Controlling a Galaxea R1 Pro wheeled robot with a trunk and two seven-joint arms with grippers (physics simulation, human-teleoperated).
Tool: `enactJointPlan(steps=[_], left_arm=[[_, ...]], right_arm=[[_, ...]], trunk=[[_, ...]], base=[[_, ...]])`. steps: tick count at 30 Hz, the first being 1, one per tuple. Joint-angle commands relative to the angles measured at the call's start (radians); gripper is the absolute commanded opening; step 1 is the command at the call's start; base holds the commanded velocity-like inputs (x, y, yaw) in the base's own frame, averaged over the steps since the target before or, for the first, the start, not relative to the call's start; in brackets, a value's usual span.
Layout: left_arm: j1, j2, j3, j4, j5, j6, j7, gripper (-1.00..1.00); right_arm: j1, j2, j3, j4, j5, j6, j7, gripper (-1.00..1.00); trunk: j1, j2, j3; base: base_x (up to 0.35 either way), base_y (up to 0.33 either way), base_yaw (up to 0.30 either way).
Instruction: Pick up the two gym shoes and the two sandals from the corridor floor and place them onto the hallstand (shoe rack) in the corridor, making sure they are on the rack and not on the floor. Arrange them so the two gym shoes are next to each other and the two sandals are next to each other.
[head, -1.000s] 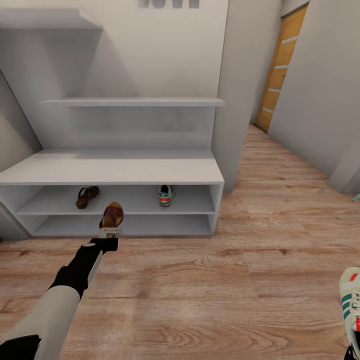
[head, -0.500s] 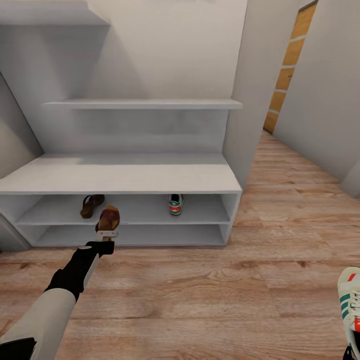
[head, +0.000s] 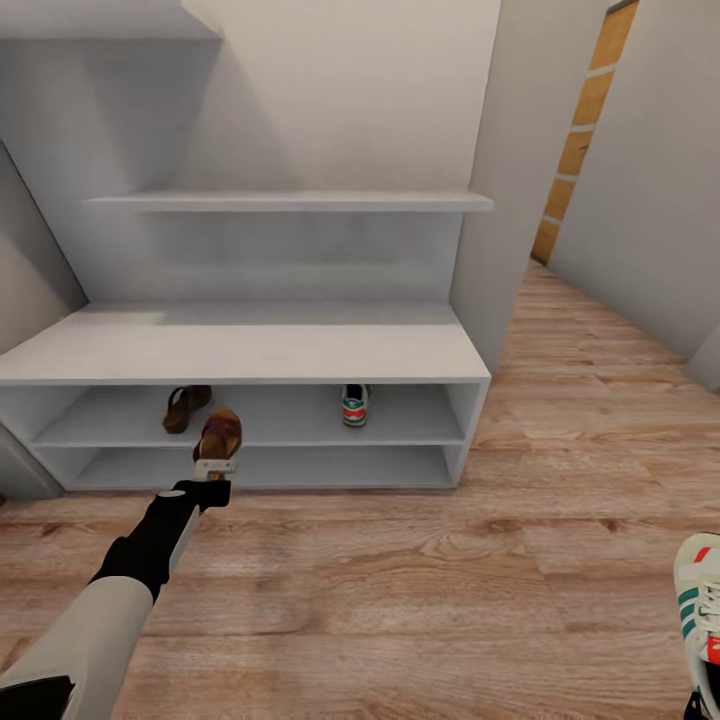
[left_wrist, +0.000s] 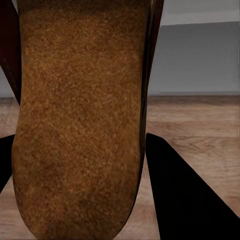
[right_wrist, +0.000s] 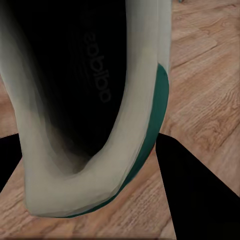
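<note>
Sandals: one dark brown sandal (head: 221, 434) is clamped in the left gripper (head: 212, 470), low left of centre in the head view, just in front of the hallstand's (head: 240, 352) open shelves; its mate (head: 186, 407) already lies on the upper open shelf, left part.
Gym shoes: one (head: 354, 405) stands on the same shelf, right of centre, well apart from the shelved sandal; the other (head: 702, 600) is held in the right gripper at the lower right edge of the frame above the corridor floor (head: 420, 580).
Left pincer: closed on the sandal — in the left wrist view the tan footbed (left_wrist: 80, 120) lies between the two dark fingers (left_wrist: 185, 195).
Right pincer: the right gripper (right_wrist: 92, 165) has the sneaker's heel (right_wrist: 95, 125) between its fingers; it looks gripped, fingers drawn in against the rim.
Handling, sandal: likely light and stiff, with a chunky heel that makes it tip-prone; the rigid sole edge is the safer hold — the straps would flex.
Handling, sneaker: light, soft upper; the firm heel collar is the best purchase.
Next: set the held sandal beside its mate.
</note>
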Motion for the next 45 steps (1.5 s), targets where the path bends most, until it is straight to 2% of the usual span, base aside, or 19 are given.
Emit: enactJointPlan(steps=[1,9,30,45], left_arm=[[0.0,0.0,0.003,-0.002,-0.013,0.005,-0.007,-1.0],[0.0,0.003,0.006,-0.002,-0.013,0.004,-0.007,-1.0],[0.0,-0.001,0.003,0.004,-0.013,0.003,-0.005,-1.0],[0.0,0.003,0.005,0.01,-0.013,0.004,-0.005,-1.0]], right_arm=[[-0.001,0.0,-0.004,0.001,0.01,-0.003,-0.004,-1.0],[-0.001,0.0,-0.004,0.001,0.01,-0.003,-0.006,-1.0],[-0.001,0.0,-0.001,0.001,0.011,-0.003,-0.006,-1.0],[-0.001,0.0,-0.001,0.001,0.011,-0.003,-0.006,-1.0]], trunk=[[0.004,-0.008,-0.005],[0.031,-0.057,-0.039],[0.031,-0.057,-0.041],[0.031,-0.057,-0.041]], base=[[0.0,0.0,0.0],[0.0,0.0,0.0],[0.008,0.0,0.0],[0.297,0.032,0.0]])
